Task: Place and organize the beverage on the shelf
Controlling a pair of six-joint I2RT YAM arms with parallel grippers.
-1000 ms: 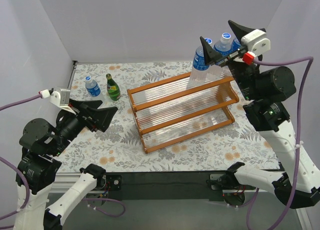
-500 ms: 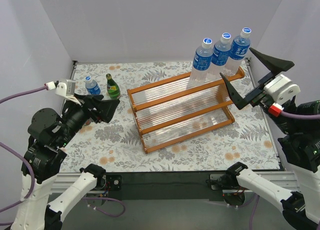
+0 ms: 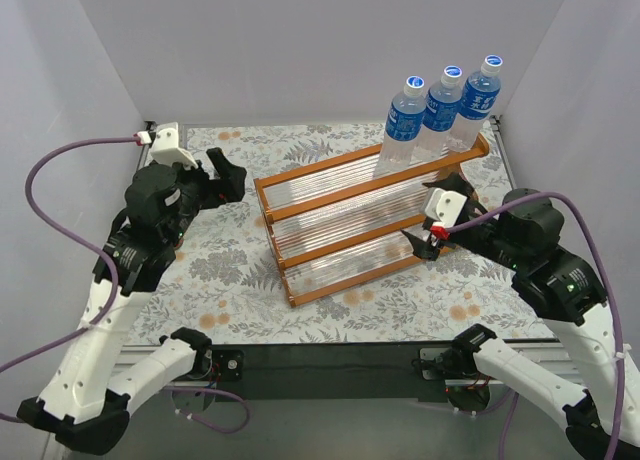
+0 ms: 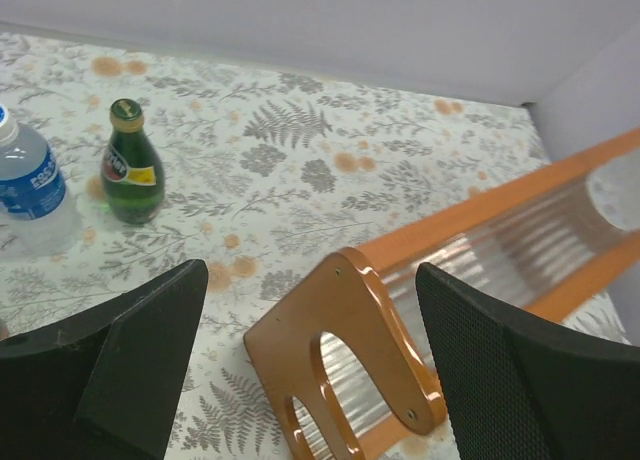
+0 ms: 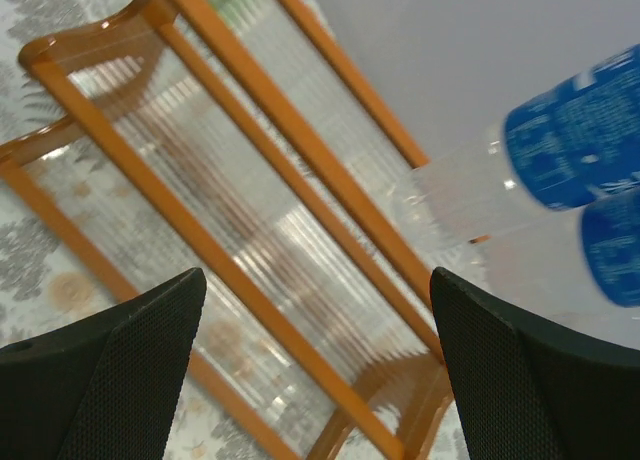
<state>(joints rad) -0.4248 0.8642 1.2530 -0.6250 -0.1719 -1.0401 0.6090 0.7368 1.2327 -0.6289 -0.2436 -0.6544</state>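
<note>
Three clear bottles with blue labels [image 3: 440, 105] stand in a row on the right of the shelf's [image 3: 365, 220] top tier. They also show in the right wrist view [image 5: 570, 130]. My right gripper [image 3: 428, 215] is open and empty, low by the shelf's right end, looking along the tiers [image 5: 230, 230]. My left gripper [image 3: 228, 172] is open and empty to the left of the shelf's left end panel [image 4: 350, 340]. Beyond it on the table stand one green bottle [image 4: 130, 165] and one clear bottle [image 4: 30, 185]; my left arm hides both in the top view.
The table has a floral cloth [image 3: 330, 145] and white walls at the back and both sides. The shelf stands at an angle, its left end nearer the front. The black base rail [image 3: 330, 365] runs along the near edge.
My right gripper left the bottles on the top tier and swung down beside the shelf's right end. My left arm came down and reached back over the two table bottles.
</note>
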